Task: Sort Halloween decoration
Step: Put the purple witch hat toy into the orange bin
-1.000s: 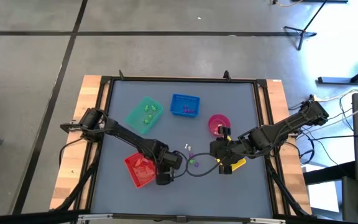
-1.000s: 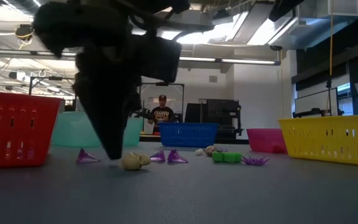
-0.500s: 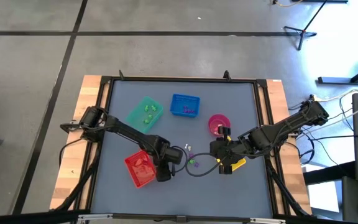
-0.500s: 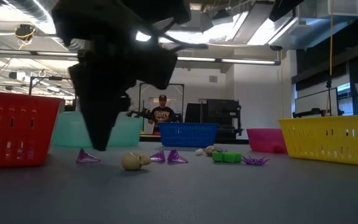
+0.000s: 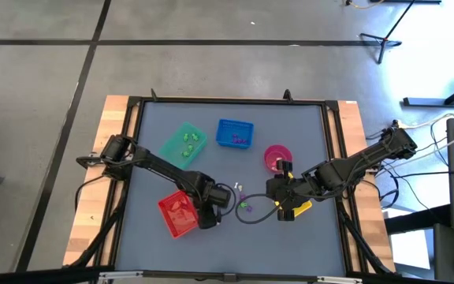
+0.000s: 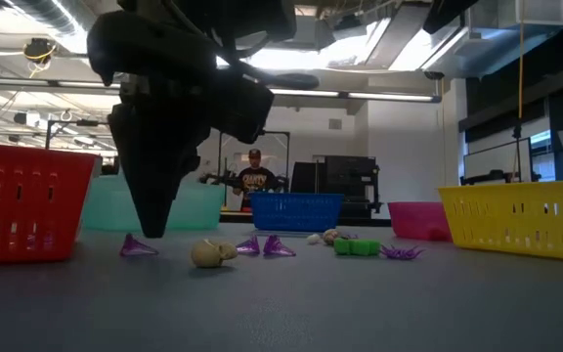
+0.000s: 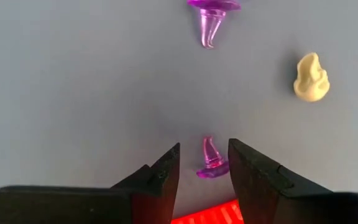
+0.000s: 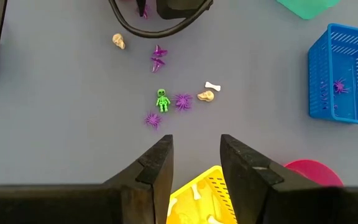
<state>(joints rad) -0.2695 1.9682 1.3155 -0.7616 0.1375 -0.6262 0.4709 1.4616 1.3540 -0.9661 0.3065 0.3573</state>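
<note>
A grey-topped bench (image 5: 306,142) with pale wooden side edges fills the middle of the high view. On it, toward the upper middle, sits a blue slotted plastic tray (image 5: 235,132), with a teal-green plastic tray (image 5: 182,145) to its left, turned at an angle. A round pink bowl (image 5: 277,156) lies right of centre, and a red slotted plastic tray (image 5: 176,214) sits at the lower left. A yellow slotted plastic tray (image 6: 518,220) stands at the right of the low view. Beyond the bench, a person (image 6: 254,176) in dark clothing shows in the room behind, near the centre.
</note>
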